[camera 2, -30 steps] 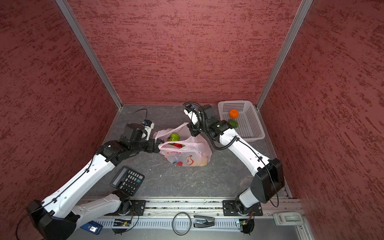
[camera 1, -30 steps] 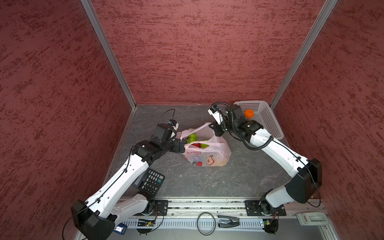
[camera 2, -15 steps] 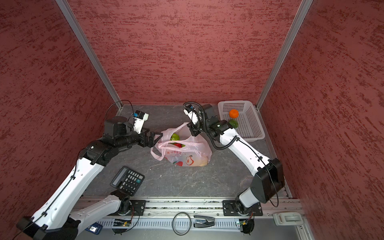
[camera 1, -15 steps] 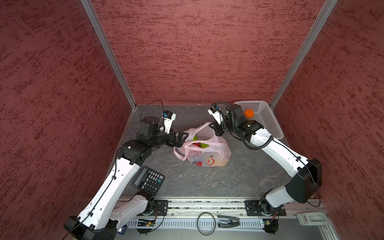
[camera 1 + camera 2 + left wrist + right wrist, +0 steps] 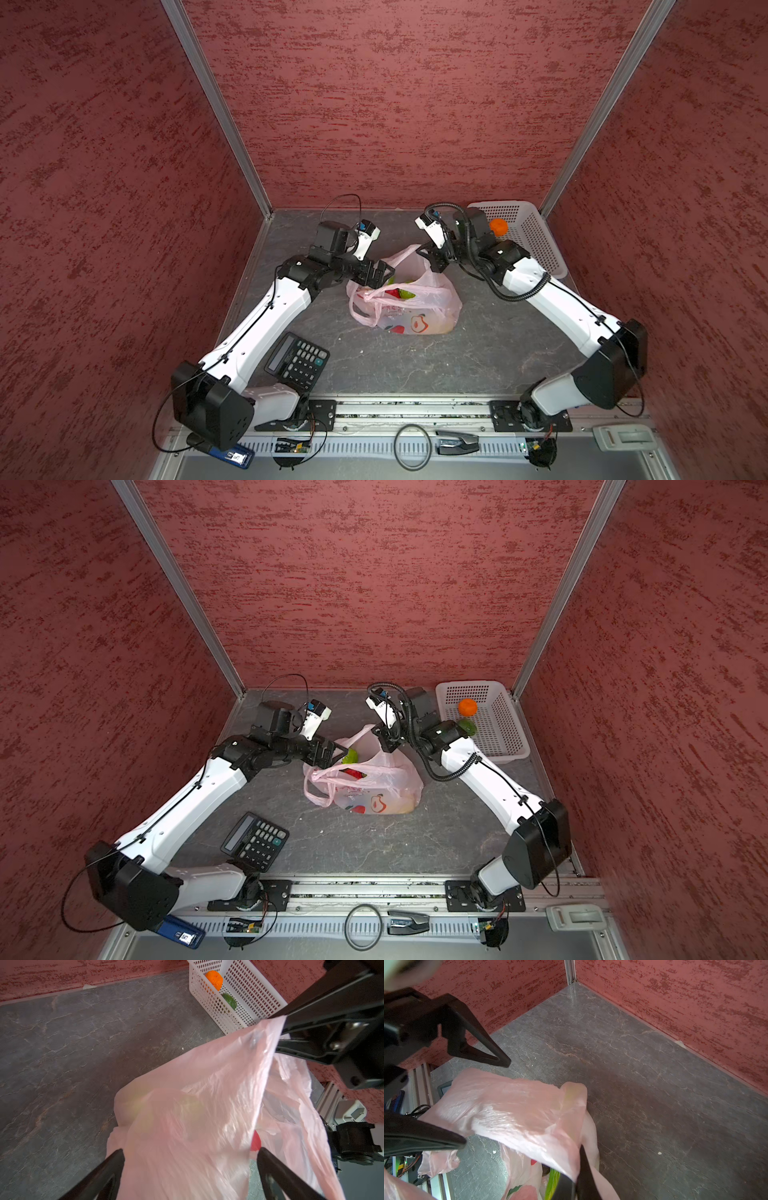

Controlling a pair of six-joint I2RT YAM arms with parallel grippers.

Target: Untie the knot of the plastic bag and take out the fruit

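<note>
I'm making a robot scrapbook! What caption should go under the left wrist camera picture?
Open left gripper faces the pink plastic bag while the right gripper pinches its handle, white basket behind.

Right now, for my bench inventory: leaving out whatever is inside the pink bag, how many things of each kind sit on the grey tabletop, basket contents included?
plastic bag: 1
basket: 1
calculator: 1
fruit in the basket: 2, the orange fruit and the green fruit
Total: 5
</note>
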